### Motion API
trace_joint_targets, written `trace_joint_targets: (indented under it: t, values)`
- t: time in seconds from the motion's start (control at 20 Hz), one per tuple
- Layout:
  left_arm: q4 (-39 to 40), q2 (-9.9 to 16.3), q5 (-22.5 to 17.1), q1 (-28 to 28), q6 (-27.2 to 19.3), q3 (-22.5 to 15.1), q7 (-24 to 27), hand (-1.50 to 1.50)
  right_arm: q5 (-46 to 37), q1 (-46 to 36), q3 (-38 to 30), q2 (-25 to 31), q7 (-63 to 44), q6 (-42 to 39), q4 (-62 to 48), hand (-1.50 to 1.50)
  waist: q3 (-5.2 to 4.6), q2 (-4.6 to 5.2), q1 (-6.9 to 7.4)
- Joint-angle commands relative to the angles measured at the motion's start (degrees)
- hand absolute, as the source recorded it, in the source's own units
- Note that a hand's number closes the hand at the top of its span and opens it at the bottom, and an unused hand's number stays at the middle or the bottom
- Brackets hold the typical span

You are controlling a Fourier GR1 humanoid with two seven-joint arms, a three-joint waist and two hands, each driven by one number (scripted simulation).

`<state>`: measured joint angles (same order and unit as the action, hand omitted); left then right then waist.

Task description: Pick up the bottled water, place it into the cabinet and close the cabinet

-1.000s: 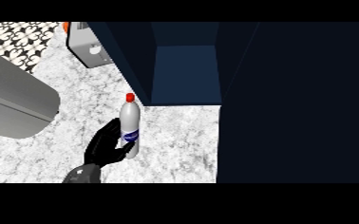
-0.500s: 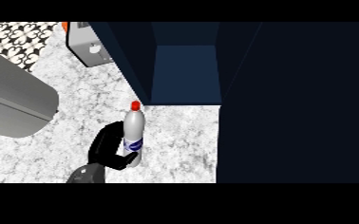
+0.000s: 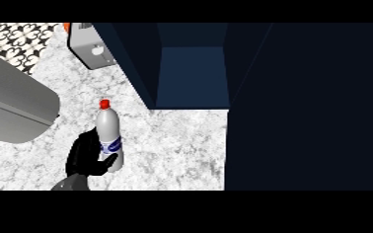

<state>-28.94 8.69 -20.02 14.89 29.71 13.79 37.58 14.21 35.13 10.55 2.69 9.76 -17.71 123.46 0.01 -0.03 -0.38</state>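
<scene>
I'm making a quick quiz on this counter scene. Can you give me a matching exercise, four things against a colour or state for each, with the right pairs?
Things:
1. bottle cap
2. cabinet
3. left hand
4. counter

Colour or state:
A. standing open, dark blue inside
B. red
C. speckled white and grey
D. black, curled round the water bottle

Pairs: 1-B, 2-A, 3-D, 4-C
</scene>
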Motion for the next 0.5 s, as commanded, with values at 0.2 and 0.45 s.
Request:
trace_joint_targets:
  t: [0.2, 0.45]
  values:
    - [-10.1, -1.6, -6.0, -3.0, 1.4, 0.3, -7.4, 1.5, -0.1, -1.7, -0.6, 0.1, 0.4, 0.2, -2.1, -1.5, 0.01, -0.09, 0.32]
    - [-18.0, -4.0, -8.0, -5.3, -1.0, -1.1, -11.2, 1.5, -0.7, -0.6, 0.7, 0.3, 0.5, -0.3, -2.1, -1.5, 0.02, -0.11, 0.32]
